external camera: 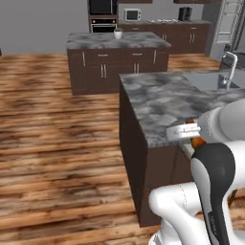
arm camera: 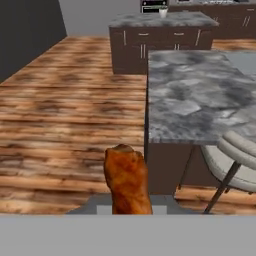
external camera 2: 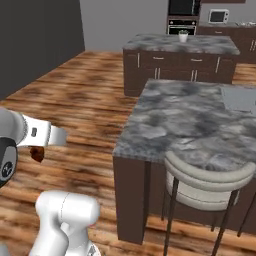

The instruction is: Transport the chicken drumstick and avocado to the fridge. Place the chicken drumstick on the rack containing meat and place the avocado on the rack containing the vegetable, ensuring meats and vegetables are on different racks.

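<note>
Orange-brown chicken drumstick [arm camera: 127, 182] clenched in the jaws, its lower end hidden.

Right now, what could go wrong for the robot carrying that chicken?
The chicken drumstick sticks far out of the hand, so a bump or quick swing might shake it loose onto the wooden floor. The counter corner and the stool sit close ahead, so turning could knock the hand against them.
</note>
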You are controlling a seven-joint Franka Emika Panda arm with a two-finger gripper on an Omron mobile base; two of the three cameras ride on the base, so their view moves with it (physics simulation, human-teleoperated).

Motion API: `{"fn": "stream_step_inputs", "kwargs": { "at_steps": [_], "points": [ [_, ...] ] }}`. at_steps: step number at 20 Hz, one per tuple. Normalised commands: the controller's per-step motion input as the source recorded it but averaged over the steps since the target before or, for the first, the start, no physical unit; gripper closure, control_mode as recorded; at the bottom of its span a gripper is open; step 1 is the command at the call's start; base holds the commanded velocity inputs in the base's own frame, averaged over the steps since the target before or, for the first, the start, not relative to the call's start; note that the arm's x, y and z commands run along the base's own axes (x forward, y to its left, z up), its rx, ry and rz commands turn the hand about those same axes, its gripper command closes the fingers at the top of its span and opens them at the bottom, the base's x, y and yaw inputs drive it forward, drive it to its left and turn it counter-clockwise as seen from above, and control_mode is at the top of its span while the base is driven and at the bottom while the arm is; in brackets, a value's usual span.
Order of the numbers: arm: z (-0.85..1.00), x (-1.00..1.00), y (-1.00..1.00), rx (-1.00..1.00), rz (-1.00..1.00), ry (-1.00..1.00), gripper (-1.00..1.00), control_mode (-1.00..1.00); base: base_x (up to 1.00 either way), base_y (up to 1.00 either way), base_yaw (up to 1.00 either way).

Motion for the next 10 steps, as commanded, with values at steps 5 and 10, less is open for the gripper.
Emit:
{"fn": "stream_step_inputs", "kwargs": {
  "at_steps": [5,10],
  "points": [
    [0.0,0.0,0.0,0.0,0.0,0.0,1.0,1.0,1.0,1.0,-0.03],
    [0.0,0.0,0.0,0.0,0.0,0.0,1.0,1.0,1.0,1.0,-0.07]
  ]
}}
